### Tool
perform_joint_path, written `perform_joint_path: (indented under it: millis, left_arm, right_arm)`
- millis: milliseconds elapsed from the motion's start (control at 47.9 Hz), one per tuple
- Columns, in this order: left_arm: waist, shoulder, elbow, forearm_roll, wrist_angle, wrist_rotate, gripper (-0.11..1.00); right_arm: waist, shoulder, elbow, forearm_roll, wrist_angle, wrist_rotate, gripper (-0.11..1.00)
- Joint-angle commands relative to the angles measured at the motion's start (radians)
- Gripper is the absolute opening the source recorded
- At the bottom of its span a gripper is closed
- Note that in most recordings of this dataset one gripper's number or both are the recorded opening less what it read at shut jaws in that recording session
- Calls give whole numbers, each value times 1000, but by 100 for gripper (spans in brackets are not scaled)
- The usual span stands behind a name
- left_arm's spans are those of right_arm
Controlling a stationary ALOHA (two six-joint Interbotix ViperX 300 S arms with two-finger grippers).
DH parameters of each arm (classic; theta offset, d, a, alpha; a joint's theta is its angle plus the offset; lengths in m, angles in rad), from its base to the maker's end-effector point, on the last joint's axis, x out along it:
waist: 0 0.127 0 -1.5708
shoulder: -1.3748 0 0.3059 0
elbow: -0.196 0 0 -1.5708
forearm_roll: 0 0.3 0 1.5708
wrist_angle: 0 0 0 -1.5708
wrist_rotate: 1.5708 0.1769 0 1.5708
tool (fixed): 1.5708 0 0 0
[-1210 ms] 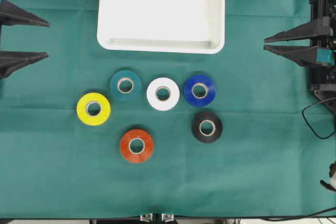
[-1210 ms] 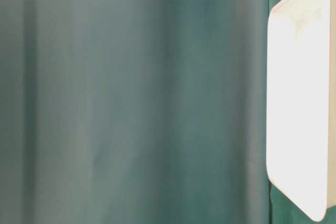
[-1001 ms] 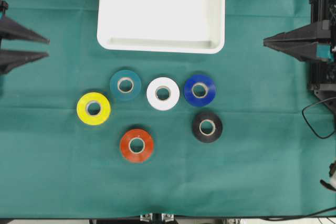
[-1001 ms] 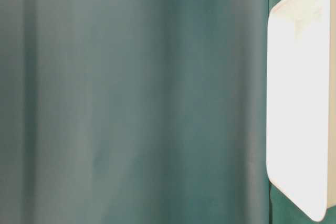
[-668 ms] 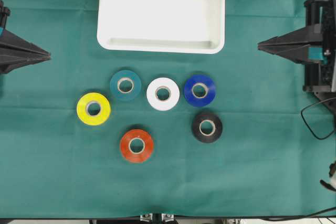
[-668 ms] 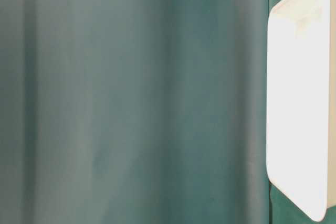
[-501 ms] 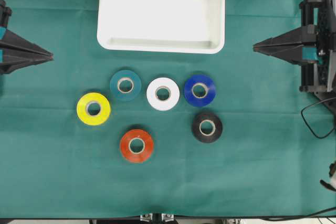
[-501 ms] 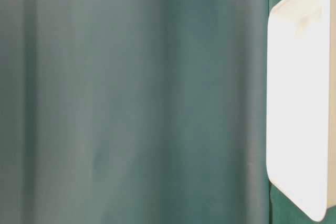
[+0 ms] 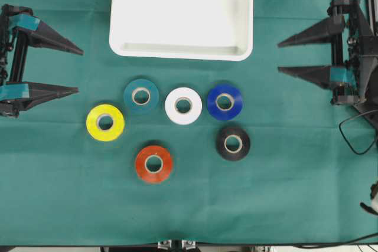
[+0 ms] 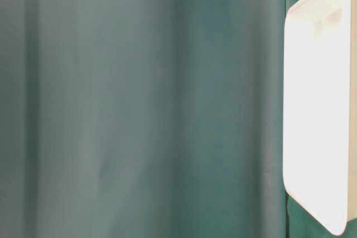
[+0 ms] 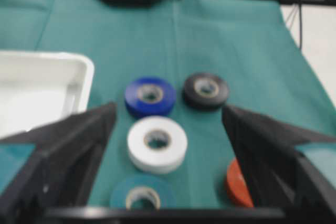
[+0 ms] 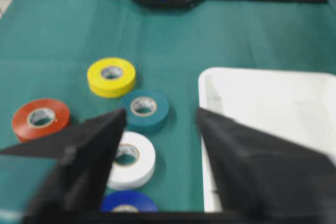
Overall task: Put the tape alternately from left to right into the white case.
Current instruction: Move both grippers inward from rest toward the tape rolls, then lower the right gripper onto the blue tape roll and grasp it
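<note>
Tape: six small flat rings with pale cores, one each of yellow (image 9: 105,122), teal (image 9: 141,95), white (image 9: 183,105), blue (image 9: 224,102), black (image 9: 233,143) and orange-red (image 9: 153,164).
Where: all lie flat on the green cloth (image 9: 283,175), clustered just below the case, none touching.
Case (image 9: 181,50): one glossy white shallow tray with rounded corners, nothing in it.
Left gripper (image 9: 75,71): jaws spread wide, holding nothing, well left of the rolls.
Right gripper (image 9: 282,57): jaws spread wide, holding nothing, well right of them.
</note>
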Motion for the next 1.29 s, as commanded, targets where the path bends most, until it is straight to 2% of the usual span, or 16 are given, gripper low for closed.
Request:
perform_joint_path:
  millis: [0,63,355,668,939,1273]
  left_arm:
    - [-3,5,-29,-2,15,-5,75]
    - [-3,9,-32,-2,25,-12,84]
    - [-3,51,-66,-2,97,-17,84]
    - [-3,167,-163,-2,287,-17,84]
    - [-3,276,-209,-2,328,-17,84]
    - [-3,344,-244,-2,411,-18,84]
  right_arm:
    - [0,3,-35,0,15,2,79]
    - [0,5,-38,-2,21,2,79]
    - [0,46,-75,0,60,6,78]
    - [5,160,-160,2,201,37,78]
    - [9,291,-221,2,319,106,77]
    - [26,387,-268,2,365,109,77]
